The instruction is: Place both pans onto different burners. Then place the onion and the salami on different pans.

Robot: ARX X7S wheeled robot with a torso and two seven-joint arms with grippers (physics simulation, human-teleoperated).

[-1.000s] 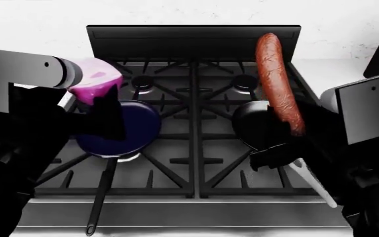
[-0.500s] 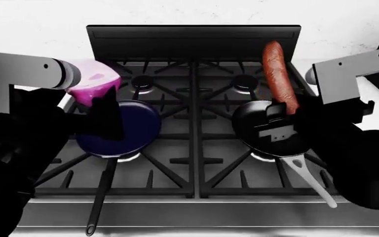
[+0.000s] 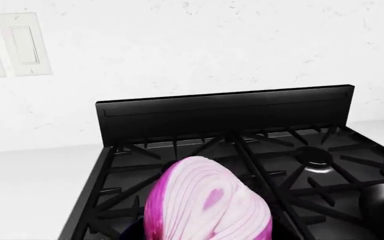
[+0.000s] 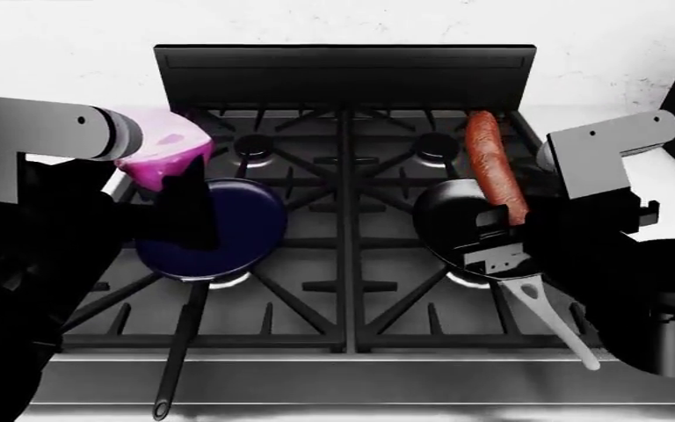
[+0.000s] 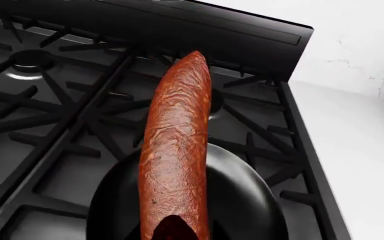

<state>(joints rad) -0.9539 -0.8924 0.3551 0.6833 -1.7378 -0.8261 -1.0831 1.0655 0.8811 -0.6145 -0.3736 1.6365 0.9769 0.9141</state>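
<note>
The onion (image 4: pixel 164 149) is clamped in the left end effector (image 4: pixel 176 180), above the far left rim of the blue pan (image 4: pixel 226 230) on the front left burner; the fingers are mostly lost in black. The salami (image 4: pixel 496 176) is held at its near end by the right end effector (image 4: pixel 492 236), slanting over the black pan (image 4: pixel 460 220) on the front right burner, its near tip hidden by the grip.

White wall (image 3: pixel 178 45), 2 light switches (image 3: pixel 22 44)
</note>
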